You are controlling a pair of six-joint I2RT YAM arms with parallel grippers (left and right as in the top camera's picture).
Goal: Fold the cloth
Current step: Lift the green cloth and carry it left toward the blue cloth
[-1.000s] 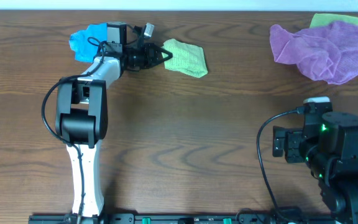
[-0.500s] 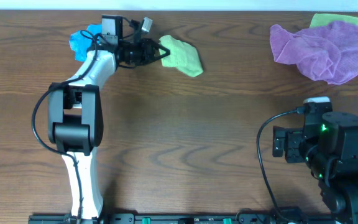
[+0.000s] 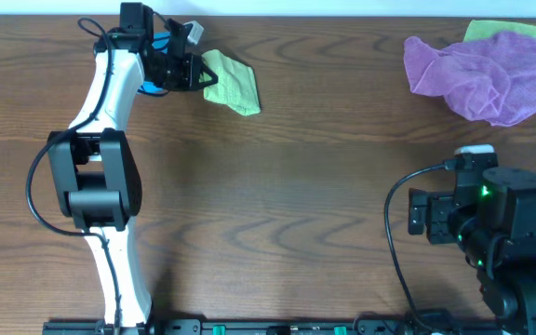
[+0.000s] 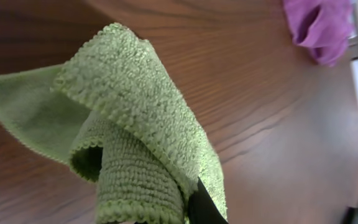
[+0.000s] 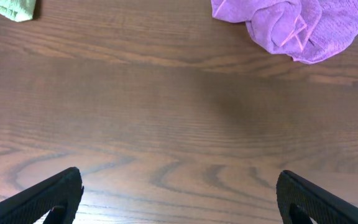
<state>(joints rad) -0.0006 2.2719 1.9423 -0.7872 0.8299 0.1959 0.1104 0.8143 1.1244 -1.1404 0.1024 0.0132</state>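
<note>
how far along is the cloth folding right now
Partway, by the look of it. The green cloth is doubled over on itself, though loosely rather than flat. The left gripper is shut on its edge at the far side of the table. The purple cloth lies crumpled at the far right, and the right gripper hangs open, holding nothing.

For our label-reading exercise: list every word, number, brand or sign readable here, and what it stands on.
None. No writing shows on the green cloth, the purple cloth, the table, the left arm or the right arm, which shows only small green lights.
</note>
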